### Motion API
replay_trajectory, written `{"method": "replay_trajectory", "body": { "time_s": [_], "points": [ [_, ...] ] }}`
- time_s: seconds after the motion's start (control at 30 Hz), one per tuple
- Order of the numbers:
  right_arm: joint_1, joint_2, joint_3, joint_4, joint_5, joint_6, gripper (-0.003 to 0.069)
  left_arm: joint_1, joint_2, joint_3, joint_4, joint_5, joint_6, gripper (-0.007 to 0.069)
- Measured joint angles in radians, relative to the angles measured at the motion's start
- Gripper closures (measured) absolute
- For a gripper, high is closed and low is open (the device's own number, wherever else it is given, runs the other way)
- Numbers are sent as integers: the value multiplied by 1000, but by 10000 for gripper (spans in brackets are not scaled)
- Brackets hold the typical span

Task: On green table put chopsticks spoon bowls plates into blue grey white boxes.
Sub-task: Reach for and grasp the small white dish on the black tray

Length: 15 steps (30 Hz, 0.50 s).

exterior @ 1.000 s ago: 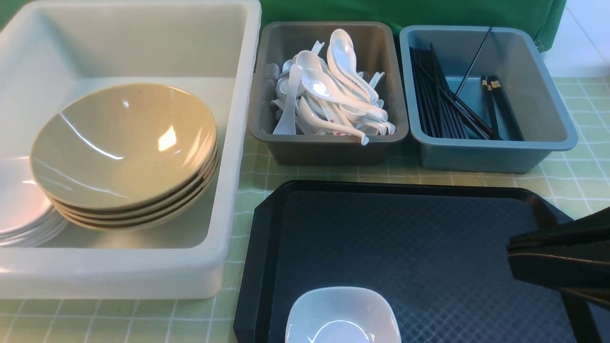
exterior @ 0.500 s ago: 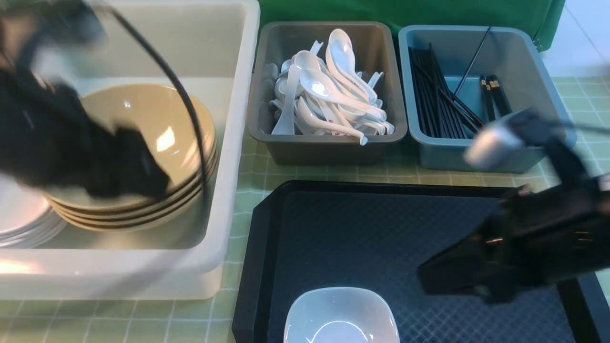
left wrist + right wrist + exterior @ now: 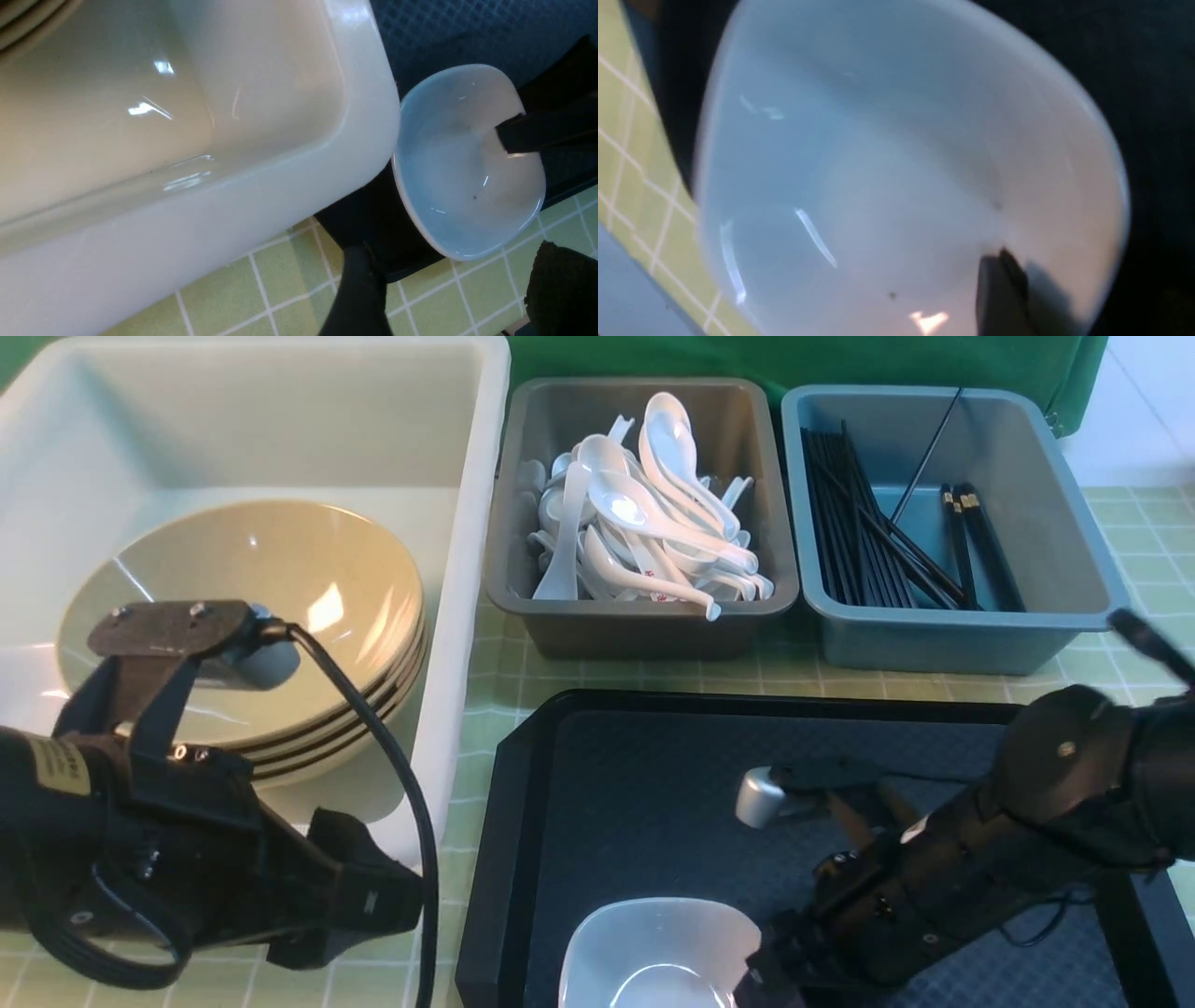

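Observation:
A small white square bowl (image 3: 653,957) (image 3: 467,163) (image 3: 878,177) sits at the near edge of the black tray (image 3: 653,775). My right gripper (image 3: 758,973) (image 3: 1078,298) is open astride the bowl's right rim, with one finger (image 3: 999,294) inside the bowl and clear of its wall. My left gripper (image 3: 373,910) (image 3: 458,298) hangs open and empty over the green table, by the near right corner of the white box (image 3: 467,616). Tan bowls (image 3: 280,579) are stacked in that box. My left arm hides the plates.
The grey box (image 3: 644,625) behind the tray holds white spoons (image 3: 644,523). The blue box (image 3: 962,635) to its right holds black chopsticks (image 3: 868,551). The left arm's cable (image 3: 392,756) loops over the white box's front wall. The white box's corner (image 3: 364,140) nearly touches the tray.
Both arms have swung in. The left came down past the tan bowls to the box's near corner. The right moved left across the tray to the bowl, and its jaws have parted.

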Motion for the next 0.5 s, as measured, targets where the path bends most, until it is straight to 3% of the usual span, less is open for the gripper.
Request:
{"method": "replay_trajectory", "body": {
  "time_s": [0.07, 0.2, 0.27, 0.37, 0.5],
  "points": [
    [0, 10, -3, 36, -1, -49, 351, 0, 0, 0, -7, -8, 0, 208],
    [-9, 25, -4, 113, -11, -124, 526, 0, 0, 0, -29, -23, 0, 208],
    [-26, 22, -3, 138, -1, -133, 578, 0, 0, 0, -36, -28, 0, 208],
    [-67, -1, -3, 146, 22, -153, 605, 0, 0, 0, -43, -32, 0, 208],
    [-195, -58, -3, 108, 8, -184, 615, 0, 0, 0, -64, -40, 0, 208]
  ]
}}
